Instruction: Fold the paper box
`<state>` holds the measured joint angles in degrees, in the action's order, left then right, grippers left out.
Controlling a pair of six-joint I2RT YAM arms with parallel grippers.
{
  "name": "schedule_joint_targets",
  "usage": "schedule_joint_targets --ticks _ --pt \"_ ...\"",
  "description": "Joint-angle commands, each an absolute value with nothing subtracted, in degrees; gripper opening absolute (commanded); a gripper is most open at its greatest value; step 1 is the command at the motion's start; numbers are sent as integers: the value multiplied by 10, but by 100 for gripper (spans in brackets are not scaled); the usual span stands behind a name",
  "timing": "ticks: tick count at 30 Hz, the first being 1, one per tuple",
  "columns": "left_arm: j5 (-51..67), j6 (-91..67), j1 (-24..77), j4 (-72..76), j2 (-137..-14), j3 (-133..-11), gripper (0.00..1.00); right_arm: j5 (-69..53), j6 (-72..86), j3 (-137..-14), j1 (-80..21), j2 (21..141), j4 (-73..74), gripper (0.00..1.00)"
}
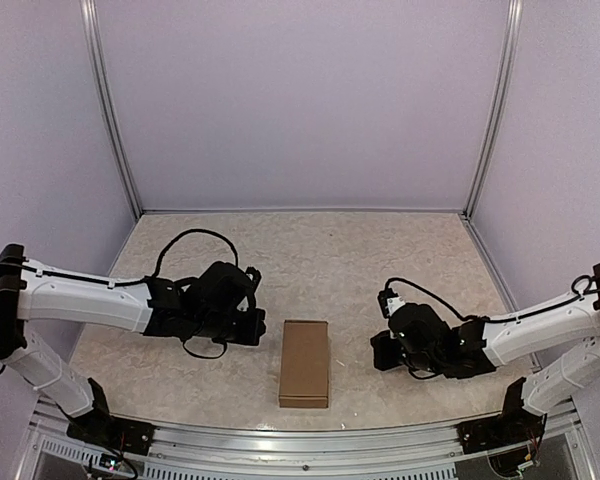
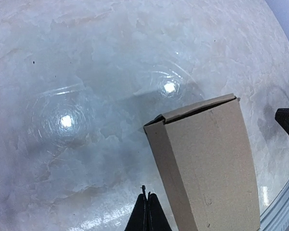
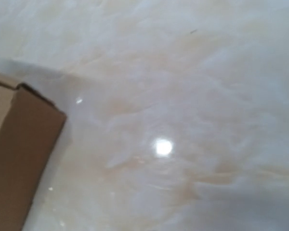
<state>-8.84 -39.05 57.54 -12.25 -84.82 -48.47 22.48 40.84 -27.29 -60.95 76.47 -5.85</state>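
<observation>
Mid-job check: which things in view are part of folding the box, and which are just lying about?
Job: paper box, already an oblong box, lying between the arms; left gripper, shut; right gripper.
Just there: marbled table; metal rail along the near edge.

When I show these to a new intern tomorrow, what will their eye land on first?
Most likely the paper box, a plain brown oblong lying flat on the marble-patterned table, near its front edge and midway between the two arms. Next, the left claw and right claw, which flank it low on either side, neither touching it.
</observation>
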Motion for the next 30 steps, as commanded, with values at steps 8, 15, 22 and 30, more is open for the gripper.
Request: schedule_joint_targets --ticks 8,15,22,30 --pt "-23 -416 571 -100 -974 -522 0 125 430 -355 -607 923 -153 0" --pt "-13 -406 569 -93 -1007 -547 0 108 439 -390 -608 982 -191 0" --pt "-11 -393 566 -104 -1028 -581 0 121 437 -425 -607 1013 -185 0" --pt "-7 -385 548 -106 -1043 -605 0 142 417 -464 -600 1034 -156 0"
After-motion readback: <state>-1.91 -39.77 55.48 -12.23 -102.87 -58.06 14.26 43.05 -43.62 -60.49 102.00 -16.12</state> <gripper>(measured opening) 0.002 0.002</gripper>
